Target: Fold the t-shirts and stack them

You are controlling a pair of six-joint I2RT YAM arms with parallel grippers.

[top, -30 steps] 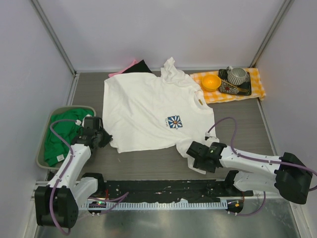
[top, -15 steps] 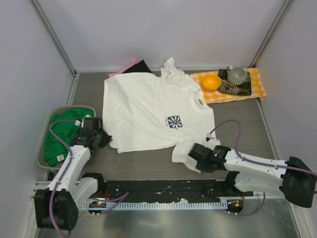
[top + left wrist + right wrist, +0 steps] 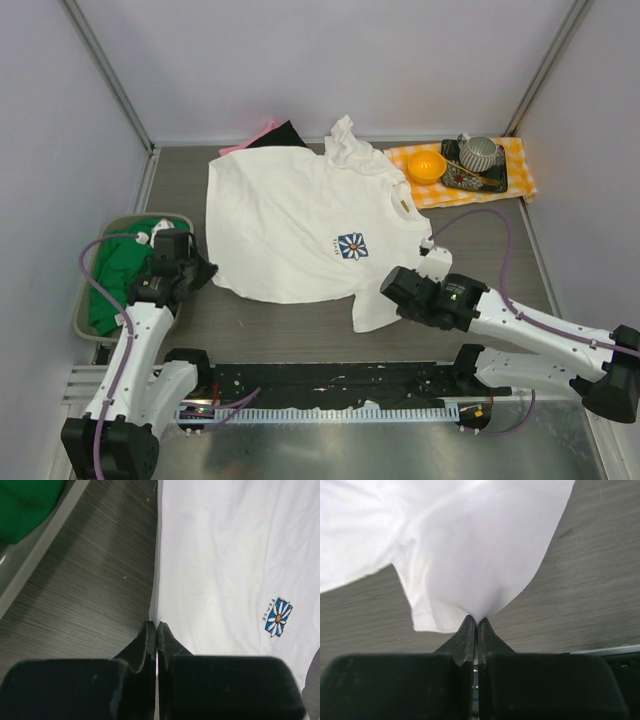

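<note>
A white t-shirt (image 3: 300, 215) with a blue daisy print (image 3: 351, 246) lies spread on the table. My left gripper (image 3: 203, 270) is shut on its near left hem (image 3: 156, 615). My right gripper (image 3: 392, 288) is shut on the near right corner, which bunches up from between the fingertips (image 3: 470, 600). A green t-shirt (image 3: 120, 270) lies in the grey bin (image 3: 92, 262) at the left. A black t-shirt (image 3: 280, 135) and a pink t-shirt (image 3: 250, 141) peek out behind the white one at the back.
An orange-and-white checked cloth (image 3: 510, 175) at the back right carries an orange bowl (image 3: 426, 165) and a dark tray (image 3: 494, 180) with a grey cup (image 3: 479, 152). The enclosure walls stand close on both sides.
The right gripper closed on the shirt's near right corner and moved up and away from the table edge with it. The left arm moved up, lifting the hem.
</note>
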